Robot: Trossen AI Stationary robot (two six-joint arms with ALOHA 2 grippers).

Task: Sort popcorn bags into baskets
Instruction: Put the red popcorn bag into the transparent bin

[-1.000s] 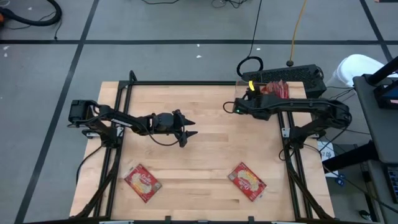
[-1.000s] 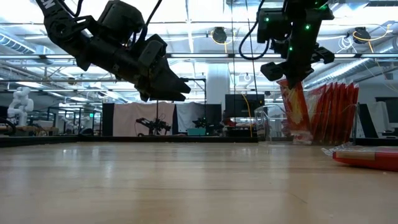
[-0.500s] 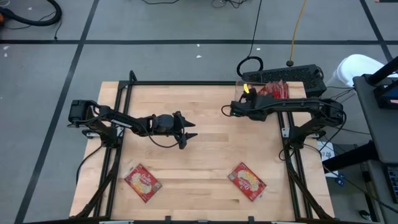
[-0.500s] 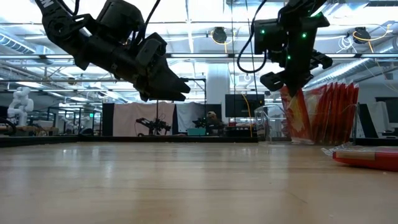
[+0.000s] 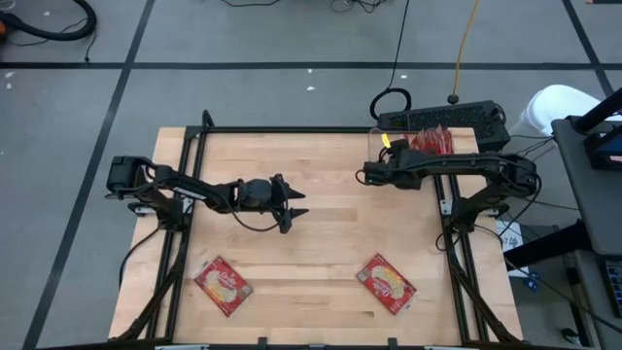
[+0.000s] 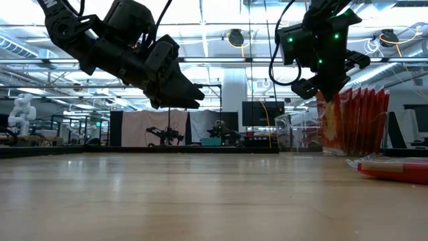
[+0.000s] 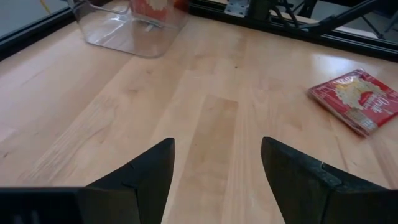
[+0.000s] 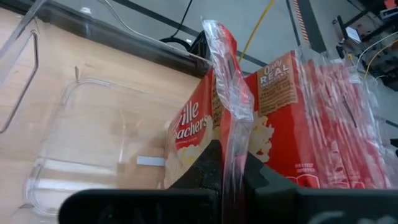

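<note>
A bag (image 8: pixel 227 93) is pinched edge-on between the pressed-together fingers of the right gripper (image 8: pixel 228 163), its crinkled clear seam standing up above the fingertips. Just behind it, a row of upright red bags (image 8: pixel 323 118) is seen standing in the clear bin (image 8: pixel 81 134), whose bare floor lies to one side of the fingers. In the high view the right gripper (image 5: pixel 381 163) is held at the bin's near edge, at the far right corner of the tabletop (image 5: pixel 321 224).

The left gripper (image 5: pixel 292 206) is held above the middle of the tabletop with its fingers (image 7: pixel 146 174) spread and nothing between them. A loose bag (image 7: pixel 356 99) lies flat on the wood ahead of them and off to one side (the bin's corner is seen farther off, on the other side). A second loose bag (image 5: pixel 223 284) lies near the front left of the tabletop, well apart from the fingers.

Compared with half a second earlier, the right gripper has been shifted slightly to the right and down; the left gripper has not been moved.
</note>
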